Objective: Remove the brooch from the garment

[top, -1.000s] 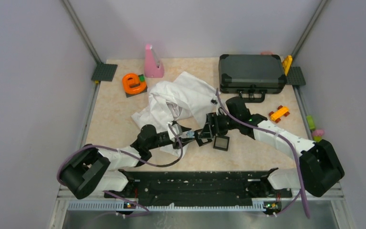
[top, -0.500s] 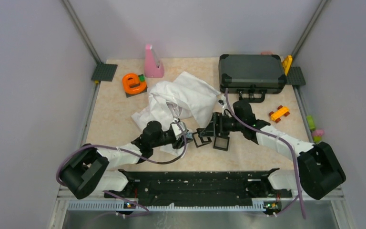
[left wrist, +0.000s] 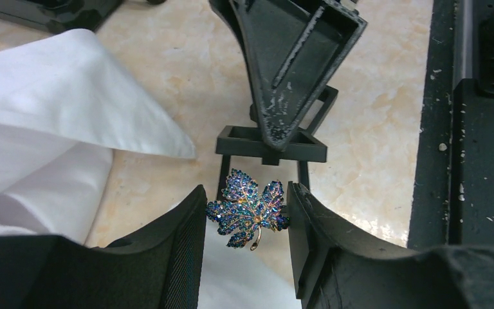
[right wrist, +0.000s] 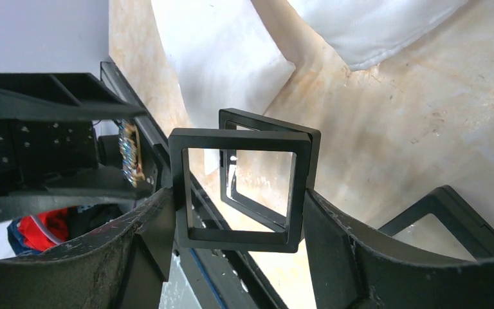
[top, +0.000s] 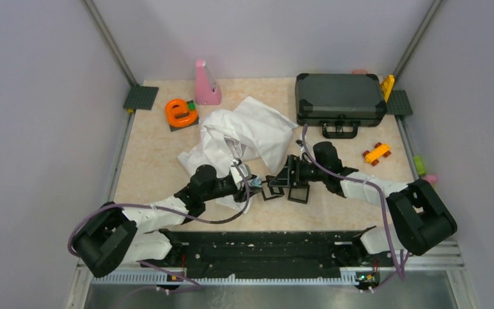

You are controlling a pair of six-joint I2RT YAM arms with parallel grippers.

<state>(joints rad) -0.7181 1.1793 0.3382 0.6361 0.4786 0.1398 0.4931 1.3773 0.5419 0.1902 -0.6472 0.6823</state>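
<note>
Left gripper (left wrist: 246, 201) of mine is narrowed onto the brooch (left wrist: 247, 217), a leaf shape set with blue and purple stones and a gold stem, pinched by its edges between both fingers. It sits above the marbled table (top: 154, 154), just off the near edge of the garment (left wrist: 51, 109); a white corner of that cloth lies to the left of the brooch and a bit shows under it. Just past the brooch, my right gripper (right wrist: 238, 199) faces the left one, fingers closed on the two sides of a black square frame (right wrist: 239, 139), held upright and see-through in the middle. A second black frame (right wrist: 270, 122) is right behind the first, tilted; can't tell if the two touch. Another black square tray (top: 298, 193) lies flat on the table under the right gripper. Further out the garment is bunched mid-table, crumpled, sleeves folded in. Beyond it on the right is a closed black case (top: 339, 96), with an orange-yellow toy car (top: 376, 153) near its right front corner. Far left: an orange ring-shaped toy (top: 181, 112) and a pink cone-like thing (top: 206, 84).
</note>
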